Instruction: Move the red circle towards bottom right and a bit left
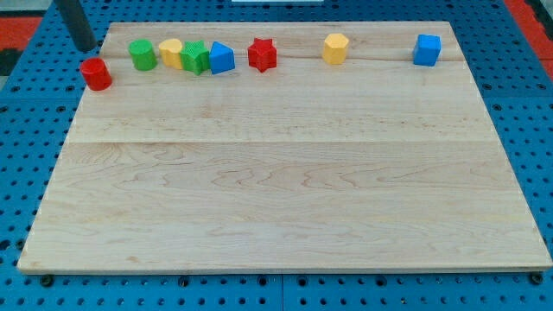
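One red circle (97,74) sits on the pale wooden tabletop (285,190); my tip (85,47), the tool without jaws, stands just up-left of it.

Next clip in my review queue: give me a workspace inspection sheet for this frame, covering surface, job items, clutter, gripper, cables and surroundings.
Surface: wooden board, on a blue pegboard.
Job's things: red circle at the board's top-left edge, apart from the other blocks.
Clutter: row along the view's top: green cylinder, yellow block, green block, blue block, these last three bunched together; red star, yellow hexagon and blue cube.
Gripper: none fitted; my tip sits just above and left of the red circle, contact unclear.
Cables: nothing seen.
Surroundings: red strips at the top corners.
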Robot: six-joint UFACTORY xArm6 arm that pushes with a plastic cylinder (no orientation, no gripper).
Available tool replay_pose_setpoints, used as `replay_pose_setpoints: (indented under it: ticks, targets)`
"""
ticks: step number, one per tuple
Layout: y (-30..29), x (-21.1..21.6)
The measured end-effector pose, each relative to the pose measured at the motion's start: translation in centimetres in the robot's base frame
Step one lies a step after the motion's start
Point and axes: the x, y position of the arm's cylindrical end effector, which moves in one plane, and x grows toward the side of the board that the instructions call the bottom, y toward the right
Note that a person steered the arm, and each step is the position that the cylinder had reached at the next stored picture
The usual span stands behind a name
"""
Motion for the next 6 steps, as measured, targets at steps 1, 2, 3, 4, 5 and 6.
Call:
replay_pose_setpoints:
  ticks: [1, 2, 3, 4, 5, 6]
  targets:
    - [0.0, 2.6]
    - [2.2, 6.4]
    - [10.2, 6.9]
    - [14.6, 7.5]
    - [14.3, 10.1]
    - [13.8, 11.9]
